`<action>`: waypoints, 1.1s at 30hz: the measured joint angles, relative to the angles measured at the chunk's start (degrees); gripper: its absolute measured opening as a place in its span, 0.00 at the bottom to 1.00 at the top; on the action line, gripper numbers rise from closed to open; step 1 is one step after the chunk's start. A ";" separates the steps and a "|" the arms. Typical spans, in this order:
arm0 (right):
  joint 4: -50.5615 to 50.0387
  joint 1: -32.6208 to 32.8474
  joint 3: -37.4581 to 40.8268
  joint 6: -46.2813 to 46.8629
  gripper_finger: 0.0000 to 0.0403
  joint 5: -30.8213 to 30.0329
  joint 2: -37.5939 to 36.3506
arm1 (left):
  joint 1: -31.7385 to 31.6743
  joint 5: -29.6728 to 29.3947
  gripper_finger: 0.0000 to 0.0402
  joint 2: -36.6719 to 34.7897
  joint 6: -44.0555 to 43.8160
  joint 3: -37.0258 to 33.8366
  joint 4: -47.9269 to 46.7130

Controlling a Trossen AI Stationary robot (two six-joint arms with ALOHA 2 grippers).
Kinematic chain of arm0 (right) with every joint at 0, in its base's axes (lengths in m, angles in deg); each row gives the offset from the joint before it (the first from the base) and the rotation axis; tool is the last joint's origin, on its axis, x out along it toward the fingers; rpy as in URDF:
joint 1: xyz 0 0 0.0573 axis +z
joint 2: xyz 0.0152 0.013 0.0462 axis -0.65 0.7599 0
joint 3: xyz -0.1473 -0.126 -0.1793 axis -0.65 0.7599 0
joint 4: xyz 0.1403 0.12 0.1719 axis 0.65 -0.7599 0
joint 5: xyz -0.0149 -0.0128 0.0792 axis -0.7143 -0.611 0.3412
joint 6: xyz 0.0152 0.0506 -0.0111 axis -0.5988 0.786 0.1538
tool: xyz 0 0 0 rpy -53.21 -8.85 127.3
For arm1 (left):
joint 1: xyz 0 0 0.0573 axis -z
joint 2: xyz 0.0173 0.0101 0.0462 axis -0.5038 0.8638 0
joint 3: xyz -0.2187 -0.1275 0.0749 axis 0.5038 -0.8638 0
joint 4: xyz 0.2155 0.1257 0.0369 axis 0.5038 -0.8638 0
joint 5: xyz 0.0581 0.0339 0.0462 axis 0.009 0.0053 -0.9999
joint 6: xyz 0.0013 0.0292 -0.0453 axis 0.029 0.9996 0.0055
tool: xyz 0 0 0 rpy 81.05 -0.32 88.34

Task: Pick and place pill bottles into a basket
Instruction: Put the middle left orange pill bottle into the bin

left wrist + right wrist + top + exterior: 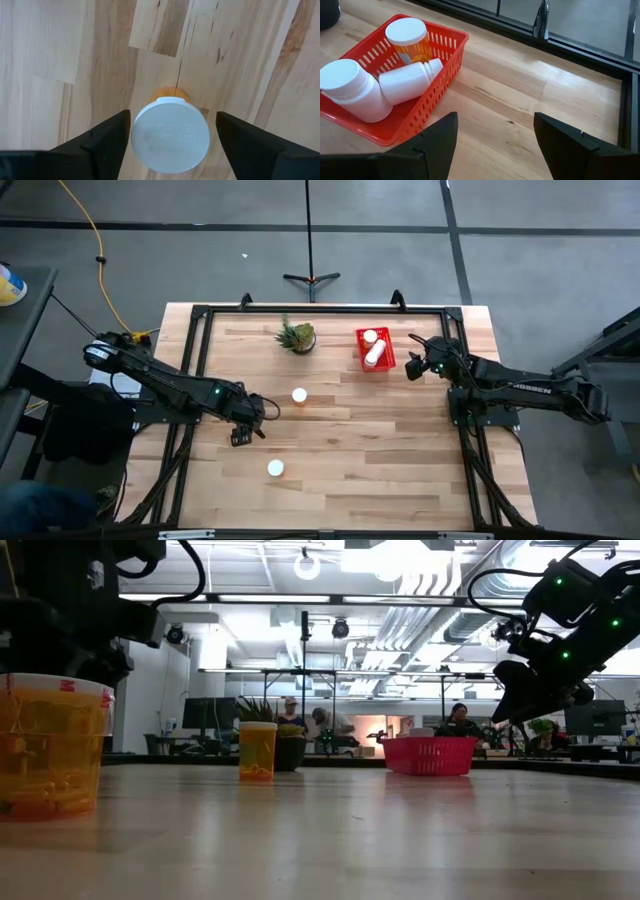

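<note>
We see the left gripper (243, 431) poised over a white-capped pill bottle (170, 135) on the bare wood, its fingers (107, 140) spread either side of the cap with a gap on each side. Two more bottles (299, 395) (275, 468) stand apart on open tabletop. The right gripper (413, 367), fingers parted and holding nothing, hangs just beside the red basket (442, 82) (three bottles inside) near the table's far edge.

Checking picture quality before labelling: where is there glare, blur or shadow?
Low view: ceiling lights glare, nearest bottle looms soft and large. Left wrist view: cap slightly soft, fingers dark. High view: evenly lit, faint shadows. Right wrist view: basket sharp.
</note>
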 joint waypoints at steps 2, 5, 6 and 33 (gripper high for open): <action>0.02 -0.01 0.00 0.00 0.63 0.10 0.00 | 0.00 0.16 0.79 0.00 0.00 0.00 0.00; 0.00 0.01 0.00 0.00 0.63 0.16 0.00 | 0.00 0.17 0.75 0.00 0.00 0.02 0.01; 0.00 0.00 0.00 -0.02 0.63 0.30 0.00 | 0.00 0.17 0.74 0.00 0.00 0.02 0.01; -1.23 0.01 -0.01 -0.02 0.63 0.86 0.00 | -0.02 2.94 0.63 0.02 -0.13 1.00 0.29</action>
